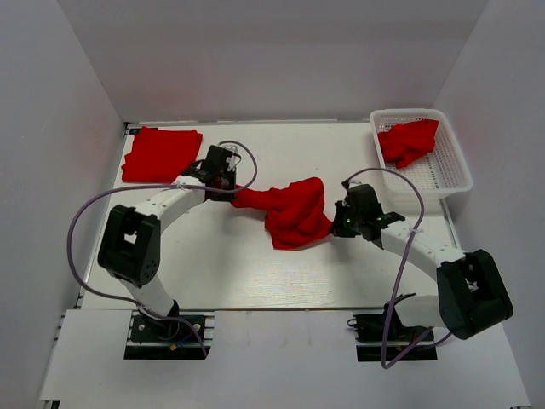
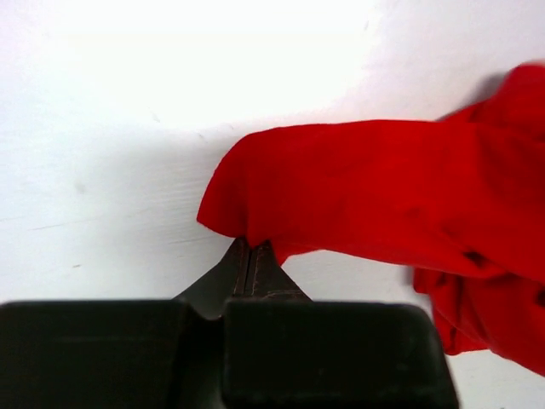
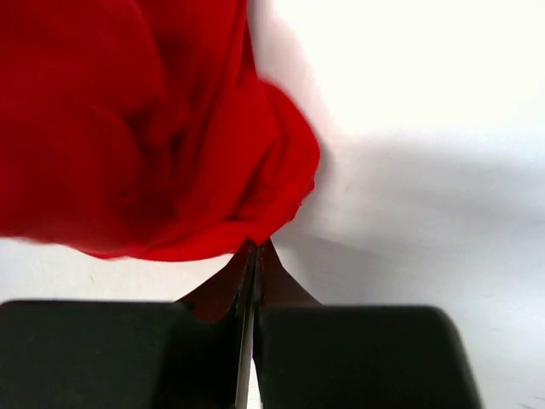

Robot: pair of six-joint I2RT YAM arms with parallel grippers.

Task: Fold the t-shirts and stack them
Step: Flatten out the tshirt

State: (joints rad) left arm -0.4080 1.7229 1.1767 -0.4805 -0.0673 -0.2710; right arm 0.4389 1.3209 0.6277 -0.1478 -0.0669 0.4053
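A crumpled red t-shirt (image 1: 289, 211) lies between my two grippers on the middle of the white table. My left gripper (image 1: 223, 183) is shut on its left end; in the left wrist view (image 2: 252, 245) the jaws pinch an edge of the red cloth (image 2: 375, 187). My right gripper (image 1: 342, 223) is shut on its right edge; in the right wrist view (image 3: 254, 247) the jaws are closed on a fold of the cloth (image 3: 145, 136). A folded red t-shirt (image 1: 160, 153) lies at the back left corner.
A white mesh basket (image 1: 443, 175) stands at the back right with another crumpled red t-shirt (image 1: 407, 141) in it. White walls enclose the table on three sides. Purple cables loop off both arms.
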